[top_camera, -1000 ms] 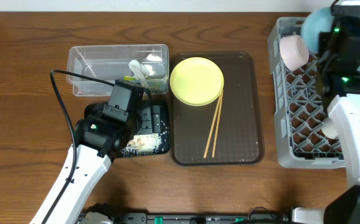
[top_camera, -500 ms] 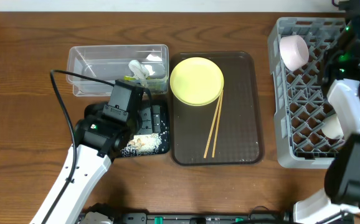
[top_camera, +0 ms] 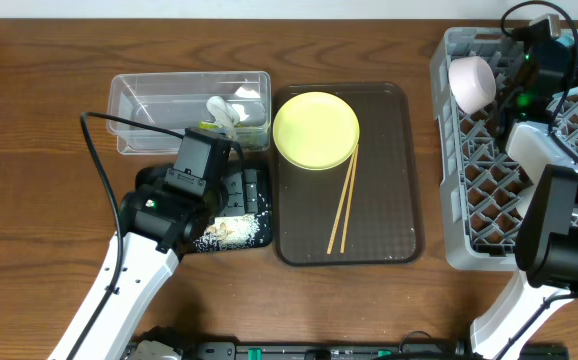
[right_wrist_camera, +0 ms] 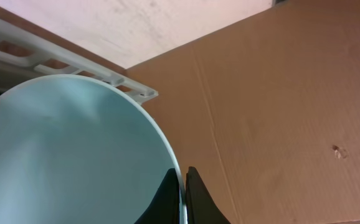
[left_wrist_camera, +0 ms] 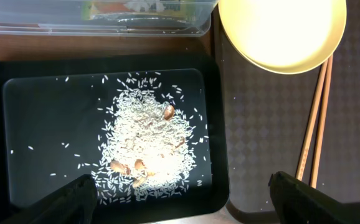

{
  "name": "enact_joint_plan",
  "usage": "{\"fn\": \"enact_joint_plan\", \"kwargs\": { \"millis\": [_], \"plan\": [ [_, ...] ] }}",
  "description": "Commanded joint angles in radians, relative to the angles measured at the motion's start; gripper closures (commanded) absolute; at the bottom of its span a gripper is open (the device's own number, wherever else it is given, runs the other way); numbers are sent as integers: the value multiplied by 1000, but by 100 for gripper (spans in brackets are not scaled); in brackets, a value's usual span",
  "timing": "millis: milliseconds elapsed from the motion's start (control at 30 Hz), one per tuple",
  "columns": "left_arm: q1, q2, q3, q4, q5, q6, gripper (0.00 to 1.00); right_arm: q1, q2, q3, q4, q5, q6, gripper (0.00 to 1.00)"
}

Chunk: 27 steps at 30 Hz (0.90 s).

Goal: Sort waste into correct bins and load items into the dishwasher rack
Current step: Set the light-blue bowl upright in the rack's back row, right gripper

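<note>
My right gripper [right_wrist_camera: 181, 173] is shut on the rim of the light blue bowl [right_wrist_camera: 61, 149], held at the far right corner of the grey dishwasher rack [top_camera: 489, 190]. From overhead the gripper [top_camera: 543, 58] hides most of the bowl [top_camera: 569, 46]. The pale pink bowl [top_camera: 472, 82] lies in the rack. My left gripper [left_wrist_camera: 180, 202] is open above the black tray [left_wrist_camera: 43, 124] of rice scraps [left_wrist_camera: 149, 143]. The yellow plate [top_camera: 315, 130] and chopsticks [top_camera: 344, 205] lie on the brown tray. Tissue [top_camera: 224, 108] and wrapper [top_camera: 209, 127] lie in the clear tub [top_camera: 159, 100]. The white cup is hidden.
The brown serving tray [top_camera: 389, 200] sits between the bins and the rack. A black cable [top_camera: 94, 150] loops from my left arm over the table. Brown cardboard [right_wrist_camera: 279, 93] stands beyond the rack's far edge [right_wrist_camera: 55, 59].
My right arm has swung the light blue bowl rightward along the rack's far edge; the arm now lies over the rack's right side. The left arm has not moved.
</note>
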<state>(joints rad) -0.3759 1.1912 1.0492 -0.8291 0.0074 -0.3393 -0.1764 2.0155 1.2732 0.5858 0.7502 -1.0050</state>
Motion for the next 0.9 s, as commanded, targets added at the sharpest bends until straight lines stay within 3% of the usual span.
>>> {"fn": "enact_joint_plan", "kwargs": {
  "millis": [0, 233, 533, 633, 867],
  "plan": [
    [0, 4, 2, 0, -16, -1, 10, -13, 20, 2, 9, 13, -6, 99],
    [0, 4, 2, 0, -16, -17, 10, -7, 40, 2, 5, 19, 19, 99],
    [0, 4, 2, 0, -16, -17, 9, 61, 40, 2, -47, 81, 385, 96],
    [0, 4, 2, 0, -16, -17, 10, 86, 40, 2, -83, 84, 427, 96],
    [0, 4, 2, 0, -16, -17, 10, 144, 38, 2, -134, 121, 442, 76]
  ]
}}
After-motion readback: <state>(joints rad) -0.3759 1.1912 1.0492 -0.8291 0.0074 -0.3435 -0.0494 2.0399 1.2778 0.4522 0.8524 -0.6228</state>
